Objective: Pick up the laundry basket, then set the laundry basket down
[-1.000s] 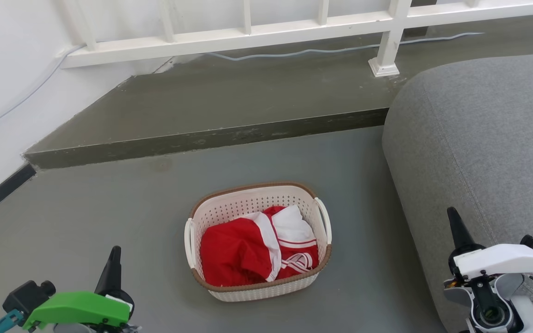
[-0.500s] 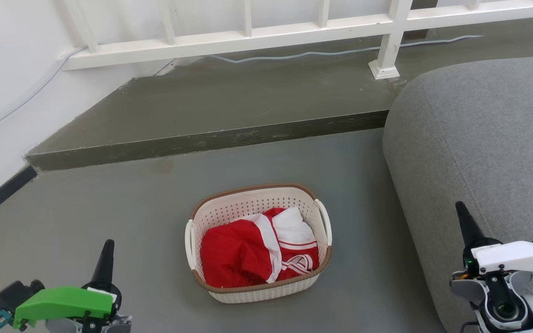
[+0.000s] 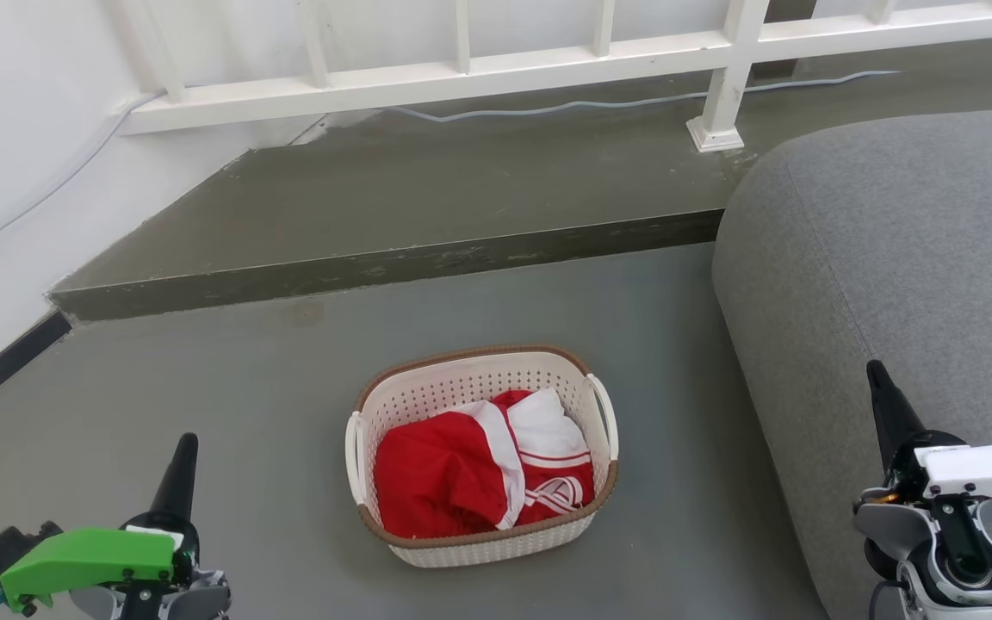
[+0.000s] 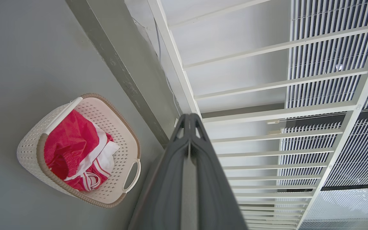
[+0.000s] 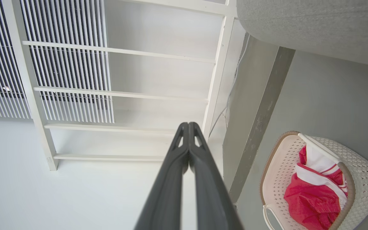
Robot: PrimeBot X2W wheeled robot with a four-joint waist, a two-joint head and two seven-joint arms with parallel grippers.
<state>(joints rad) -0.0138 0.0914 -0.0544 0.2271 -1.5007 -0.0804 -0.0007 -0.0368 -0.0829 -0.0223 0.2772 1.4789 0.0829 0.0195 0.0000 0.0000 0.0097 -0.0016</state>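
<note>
Laundry basket (image 3: 487, 544) on grey floor (image 3: 203, 370), red-and-white garment (image 3: 436, 469) inside.

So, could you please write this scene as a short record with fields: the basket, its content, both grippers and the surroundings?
basket: laundry basket, upright on the grey floor, not lifted
content: red and white garment, crumpled inside
left arm: left gripper shut, holding nothing, apart from the basket, to its left
right arm: right gripper shut, holding nothing, apart from the basket, near the grey sofa
behind the basket: raised step, then white railing
</note>
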